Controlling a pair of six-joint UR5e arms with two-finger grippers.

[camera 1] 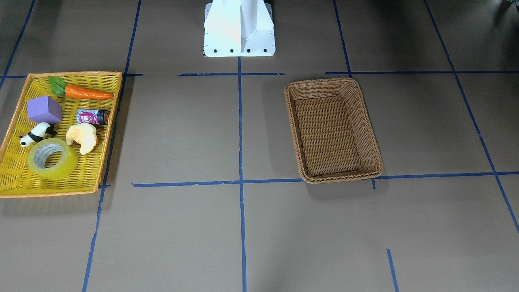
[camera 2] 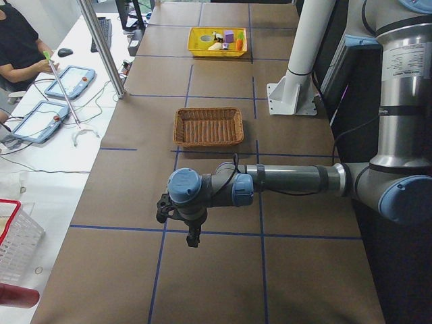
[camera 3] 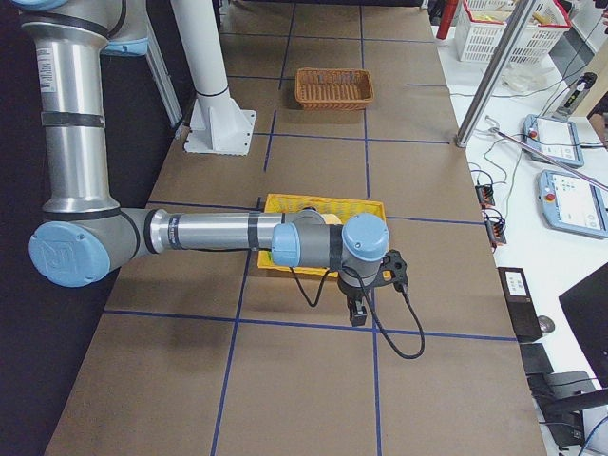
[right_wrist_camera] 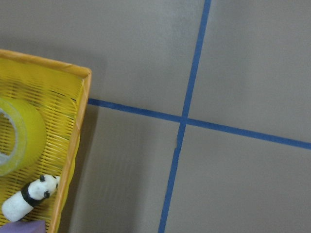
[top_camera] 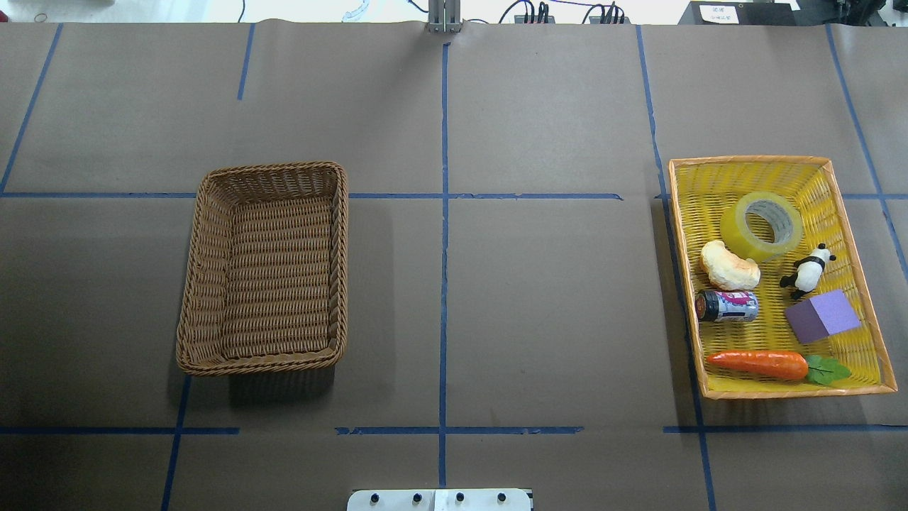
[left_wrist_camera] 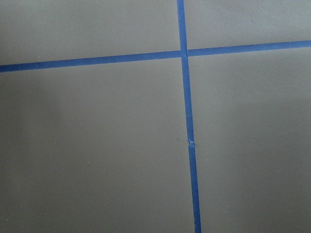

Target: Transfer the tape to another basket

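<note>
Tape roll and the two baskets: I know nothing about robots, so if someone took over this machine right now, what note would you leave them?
The left gripper hangs over the table, apart from the basket; it is open.
The right gripper hangs beside the yellow tray; likewise open.
The tape lies flat in the yellow tray, at its end far from the robot.
The basket holds nothing.
Done: nothing yet.
Left: grasp the tape, carry it over, set it in the basket.

Silver-grey tubular arms [camera 2: 290,181] have pale blue joint caps [camera 2: 183,186], black cables [camera 3: 419,328] and a white bolted pedestal [camera 1: 239,28].
</note>
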